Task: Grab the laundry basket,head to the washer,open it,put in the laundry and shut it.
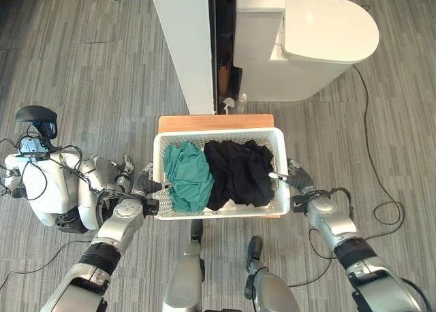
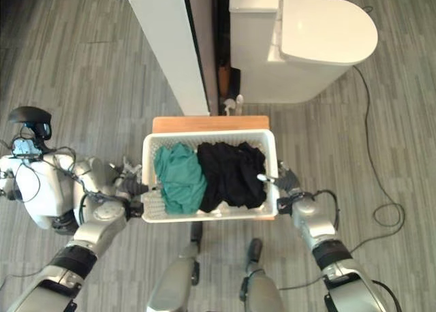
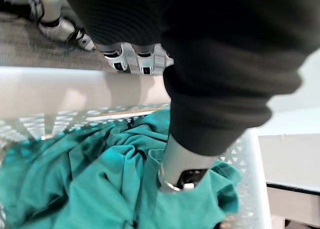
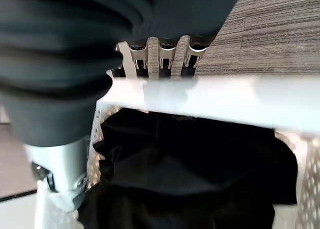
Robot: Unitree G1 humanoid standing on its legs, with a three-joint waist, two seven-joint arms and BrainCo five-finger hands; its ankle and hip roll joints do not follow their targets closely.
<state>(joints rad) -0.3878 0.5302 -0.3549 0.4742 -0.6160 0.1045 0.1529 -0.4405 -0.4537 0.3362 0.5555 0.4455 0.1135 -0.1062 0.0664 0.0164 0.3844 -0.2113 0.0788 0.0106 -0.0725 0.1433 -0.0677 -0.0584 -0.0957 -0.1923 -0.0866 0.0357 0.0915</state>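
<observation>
The white toilet point(image 1: 320, 39), a smooth rounded body with its lid down, stands well ahead across the grey plank floor point(image 1: 82, 73); beside it rises a flat white panel point(image 1: 184, 46). Nearer, a low wooden bench point(image 1: 215, 122) carries the laundry basket point(image 1: 218, 138), a white plastic tub with latticed walls and a thick smooth rim, which puts its short ends within reach of both arms. Inside, soft crumpled laundry lies loose: a black garment point(image 1: 238, 172) on the right half, a teal garment point(image 1: 187, 176) on the left. The left robot hand point(image 1: 151, 187) is open at the left rim, fingers outside and thumb in over the teal cloth; the right robot hand point(image 1: 291, 176) is at the right rim likewise, a balanced two-sided placement that I judge suits lifting the basket level
</observation>
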